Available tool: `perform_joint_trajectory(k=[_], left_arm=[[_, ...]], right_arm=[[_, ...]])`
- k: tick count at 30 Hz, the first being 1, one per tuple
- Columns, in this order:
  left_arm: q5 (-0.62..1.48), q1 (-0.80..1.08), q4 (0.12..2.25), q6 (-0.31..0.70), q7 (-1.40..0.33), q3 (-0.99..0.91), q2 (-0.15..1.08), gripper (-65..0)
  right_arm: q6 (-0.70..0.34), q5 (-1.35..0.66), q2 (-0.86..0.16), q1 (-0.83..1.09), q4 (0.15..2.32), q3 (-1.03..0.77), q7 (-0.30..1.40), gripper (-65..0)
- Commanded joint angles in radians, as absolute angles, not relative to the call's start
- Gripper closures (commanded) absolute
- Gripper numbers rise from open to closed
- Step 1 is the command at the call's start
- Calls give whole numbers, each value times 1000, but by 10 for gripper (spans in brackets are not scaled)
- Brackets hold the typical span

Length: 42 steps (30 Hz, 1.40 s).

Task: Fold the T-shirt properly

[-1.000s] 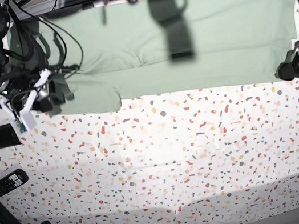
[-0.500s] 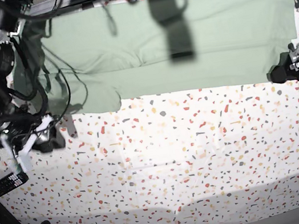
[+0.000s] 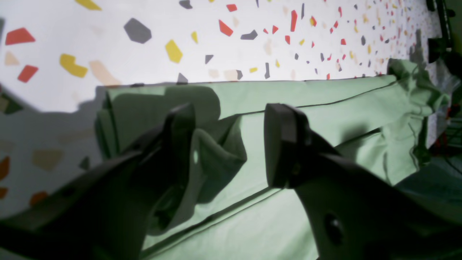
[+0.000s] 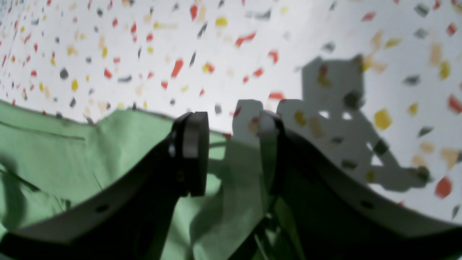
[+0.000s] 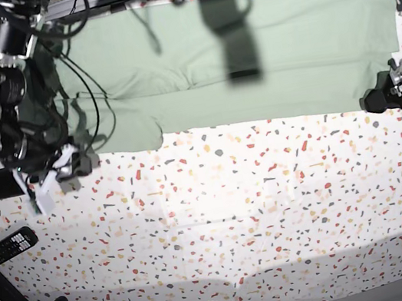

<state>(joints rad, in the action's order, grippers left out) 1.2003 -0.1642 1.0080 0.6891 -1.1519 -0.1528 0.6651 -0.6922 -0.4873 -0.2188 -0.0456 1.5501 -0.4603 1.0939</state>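
Base view, left to right: the right claw (image 5: 71, 167) hangs at the near left edge of the T-shirt (image 5: 248, 64), beside a remote control (image 5: 9, 247) lying on the speckled desk (image 5: 220, 217); the T-shirt is spread in a long band across the far side of the desk, a folded flap reaching toward the near side on the left; the left claw (image 5: 379, 98) sits at the shirt's near right corner. In the right wrist view, the right claw (image 4: 231, 151) has its jaws parted, empty air and bare desk showing between the tips, green T-shirt (image 4: 72, 159) cloth below and behind them. In the left wrist view, the left claw (image 3: 231, 144) stands open over the T-shirt (image 3: 325, 115), a bunched fold of cloth rising against one finger (image 3: 180, 137), the other finger clear of it
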Motion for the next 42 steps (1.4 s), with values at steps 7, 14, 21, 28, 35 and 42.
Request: perform_joint_trajectory(k=[7,14,21,28,35,42], left_arm=[[1221,-186,1024,698,-1144,-163,690,-284],[1221,-186,1024,698,-1144,-163,690,-284],[1221,-186,1024,698,-1145,-163,690,-284],[1221,-186,1024,698,-1144,-163,690,-284],[1221,-186,1024,698,-1144,-163,690,-284],[1221,-186,1024,698,-1145,-163,690,-284]], right_arm=[[-677,-497,-233,-30,1562,-466,1080,-227],[-535,-466,-224,-27,1561,-466,1082,-227],[-490,-452,-198,-27,1559,-464,1077,-227],[-505,-449,-134,-25,1559,-463,1101,0],[-588,-456,-130,-35,1569,-464,1112,0],[-698,-565,-130,-14,1650,-463,1118,0]])
